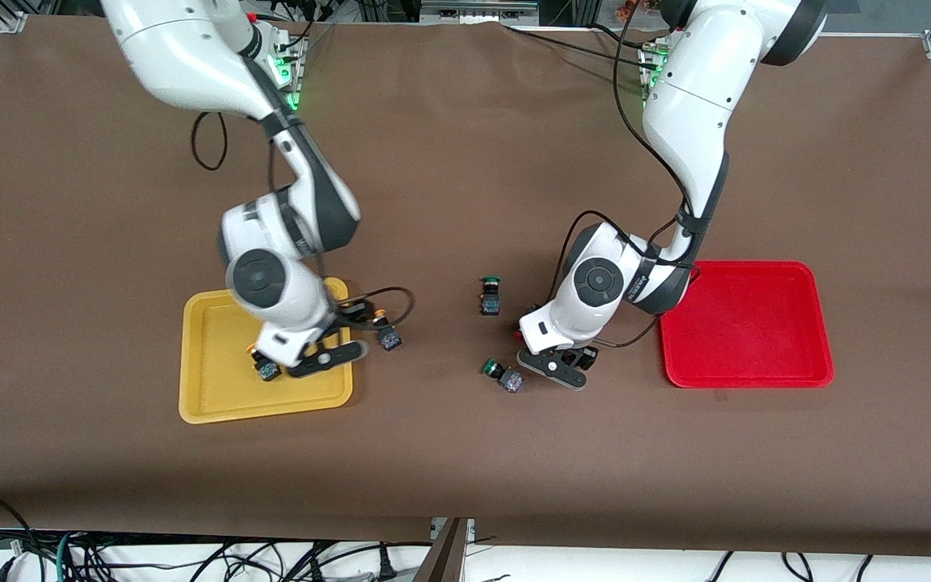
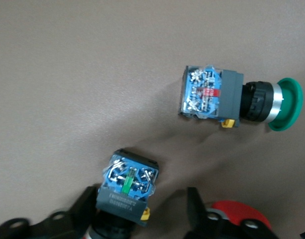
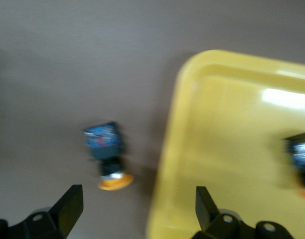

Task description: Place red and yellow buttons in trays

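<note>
Front view: right gripper (image 1: 316, 356) hangs wide open, empty, over the yellow tray's (image 1: 215, 404) edge; left gripper (image 1: 550, 364) open, empty, beside a green button (image 1: 503, 374).

yellow tray (image 1: 207, 404): glossy plastic | red tray (image 1: 744, 373): plastic | table cover (image 1: 465, 121): matt brown

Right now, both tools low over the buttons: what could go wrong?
1. The left tool is open around a switch whose cap is hidden, while the red cap sits just outside one finger. Closing may grab the wrong button or knock the red one.
2. The right tool is open, straddling the yellow tray rim beside the loose yellow button. Descending could strike the rim.
</note>
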